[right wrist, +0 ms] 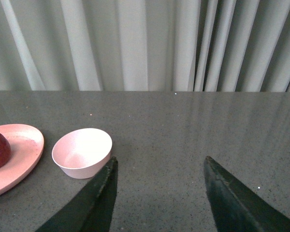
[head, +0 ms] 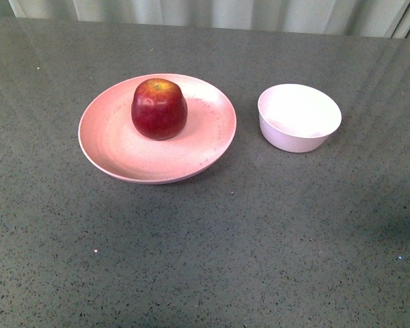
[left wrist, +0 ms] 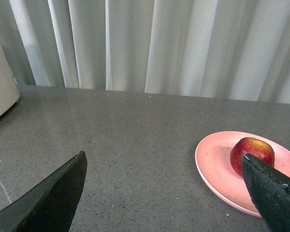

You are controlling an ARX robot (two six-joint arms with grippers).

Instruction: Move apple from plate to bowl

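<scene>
At far left, left gripper (left wrist: 163, 159) with fingers spread wide, nothing between them, above grey table (head: 205, 260). Left of centre, pink plate (head: 116, 147), with apple (head: 158, 109) upright near its middle, stem dimple up. Just right of plate, not touching, bowl (head: 299, 117), upright. At far right, right gripper (right wrist: 161, 159), fingers likewise apart, gripping nothing, bowl beyond one fingertip. Behind table, pale curtain (head: 191, 10).
</scene>
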